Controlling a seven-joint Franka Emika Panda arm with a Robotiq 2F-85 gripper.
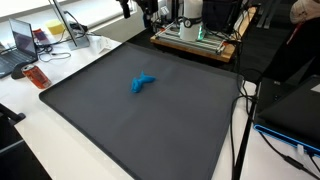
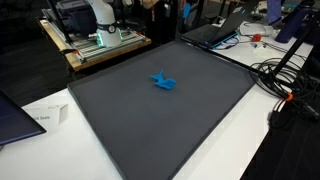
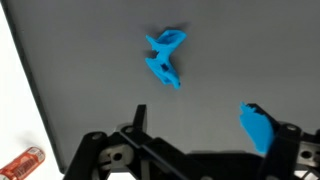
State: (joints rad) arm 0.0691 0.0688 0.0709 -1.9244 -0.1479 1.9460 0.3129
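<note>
A small bright blue plastic object (image 3: 165, 58) with angled prongs lies near the middle of a dark grey mat (image 3: 90, 80). Both exterior views show it alone on the mat (image 1: 142, 83) (image 2: 163, 81). In the wrist view my gripper (image 3: 196, 112) hangs well above the mat, a short way from the blue object. It is open with nothing between its fingers. One finger is black (image 3: 140, 115) and the other carries a blue pad (image 3: 258, 128). The gripper itself is not clearly seen in the exterior views.
The mat (image 1: 120, 125) covers a white table (image 2: 265, 130). A red drink can (image 1: 35, 77) lies just off the mat's edge, seen too in the wrist view (image 3: 22, 163). Laptops (image 1: 20, 40) (image 2: 215, 30), cables (image 2: 285, 85) and a machine on a wooden stand (image 1: 195, 35) surround the mat.
</note>
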